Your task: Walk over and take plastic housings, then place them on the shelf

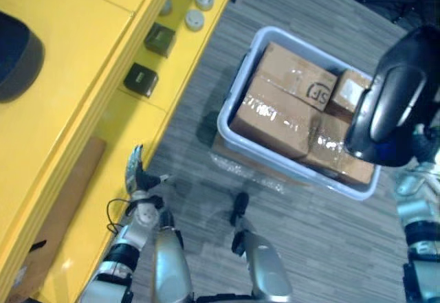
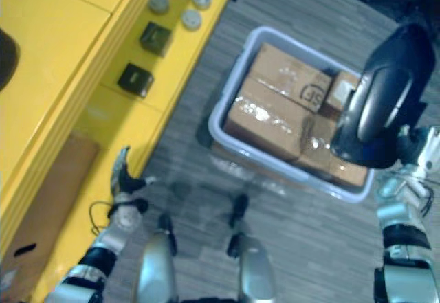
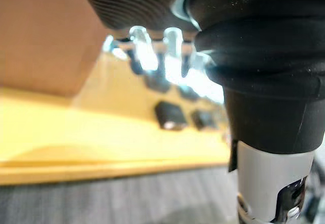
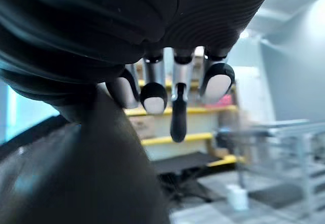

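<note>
Carry step, we judge. Our right hand (image 4: 175,82) has its fingers curled on the black plastic housing (image 1: 395,97), held at frame right over the grey bin (image 1: 230,104) of cardboard boxes (image 1: 289,104). Left hand (image 1: 137,172) is lower left, fingers apart, empty. Next we should swing left and set the housing on a bare patch of the yellow shelf (image 1: 69,110).

Both arms are silver-grey with black bands: the left arm (image 1: 127,255) at 7 o'clock, the right arm (image 1: 418,244) at 4 o'clock. The left hand (image 1: 137,174) has silver, dark-tipped fingers. The right hand (image 4: 172,31) wears a dark ribbed cover.
</note>
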